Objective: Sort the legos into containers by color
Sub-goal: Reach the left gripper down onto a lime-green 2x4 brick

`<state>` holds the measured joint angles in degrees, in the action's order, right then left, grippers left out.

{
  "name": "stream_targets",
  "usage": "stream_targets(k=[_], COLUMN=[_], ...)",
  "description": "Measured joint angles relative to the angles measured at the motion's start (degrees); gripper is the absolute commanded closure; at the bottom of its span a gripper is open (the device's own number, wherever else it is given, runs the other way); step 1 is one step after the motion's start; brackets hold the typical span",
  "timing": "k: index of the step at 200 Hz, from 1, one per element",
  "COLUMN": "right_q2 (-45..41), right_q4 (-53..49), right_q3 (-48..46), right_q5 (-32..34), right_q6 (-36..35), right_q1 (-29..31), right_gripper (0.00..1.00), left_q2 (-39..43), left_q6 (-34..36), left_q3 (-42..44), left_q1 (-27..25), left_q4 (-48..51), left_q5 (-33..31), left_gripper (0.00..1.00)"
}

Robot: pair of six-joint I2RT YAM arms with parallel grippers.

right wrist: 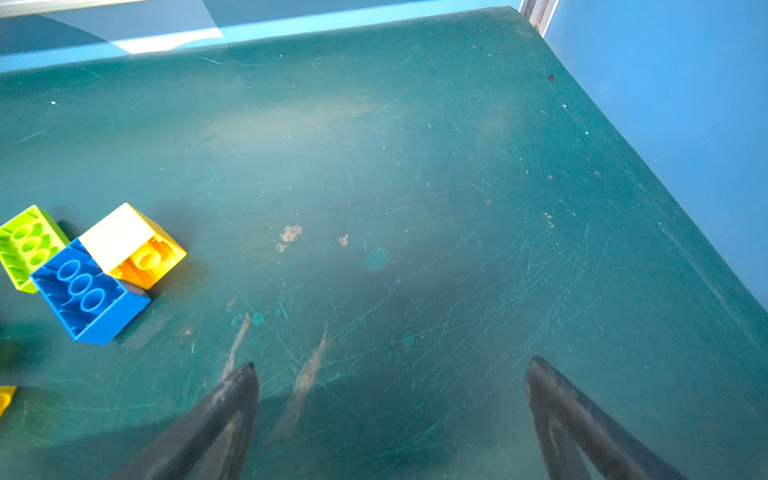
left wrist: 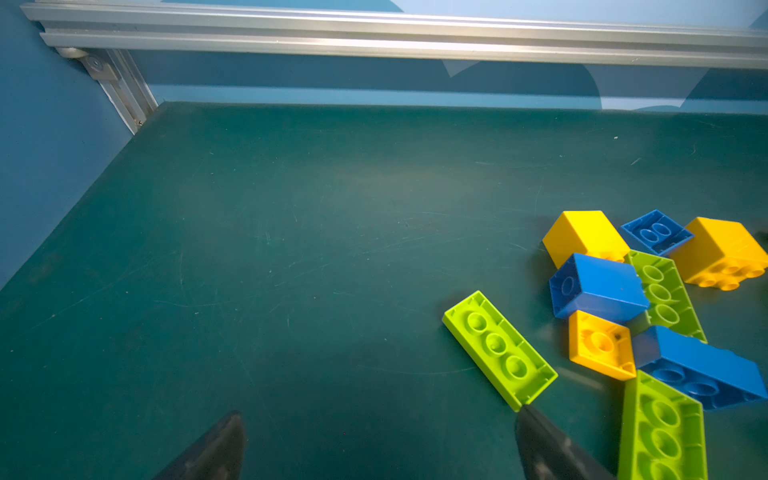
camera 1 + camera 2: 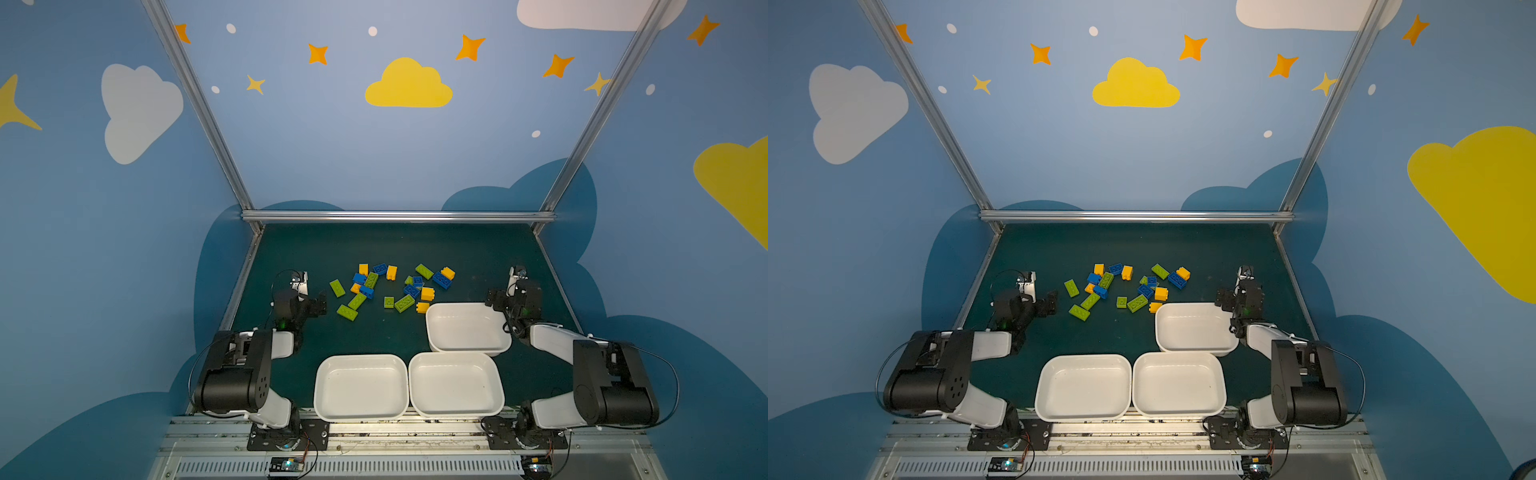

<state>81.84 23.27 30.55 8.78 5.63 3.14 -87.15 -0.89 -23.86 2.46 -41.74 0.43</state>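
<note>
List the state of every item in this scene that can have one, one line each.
left claw: open, empty, over bare table.
right claw: open, empty, over bare table.
legos: loose on the table, colours mixed, none in a tray.
left front tray: empty.
right front tray: empty.
back tray: empty.
</note>
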Motion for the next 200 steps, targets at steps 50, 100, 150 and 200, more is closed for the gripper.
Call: stream_targets(k=[50,100,150,200], right_q2=[-10.4,-17.2,-21.5,-18.7], right_q4=[-9.2,-21.5,-33.3,-47.3], right_q3=[2.3,9.1,13.9,24.1], right_q5=[-4.3,-17.4,-27.7,-34.4], right_q6=[-0.9,-4.3,-9.4,-11.3], right_q1=[0.0,0.3,4.8,9.7], right_gripper=[0.01,0.01,0.01,0.01], left_q2=[11.9,19.3,15.1,0.9], left_q6=[-0.8,-9.2,-20.0,-26.7], left_q3=[-9.2,-21.4,-35.5,-44.9], left_q1=[-0.9,-2.9,-7.5,-14.0], left_q4=[17.0,40.7,64.8,78.1], left_q5=[0.2,0.9,1.6,-3.5], left_gripper=[0.0,0.01,0.02,0.02])
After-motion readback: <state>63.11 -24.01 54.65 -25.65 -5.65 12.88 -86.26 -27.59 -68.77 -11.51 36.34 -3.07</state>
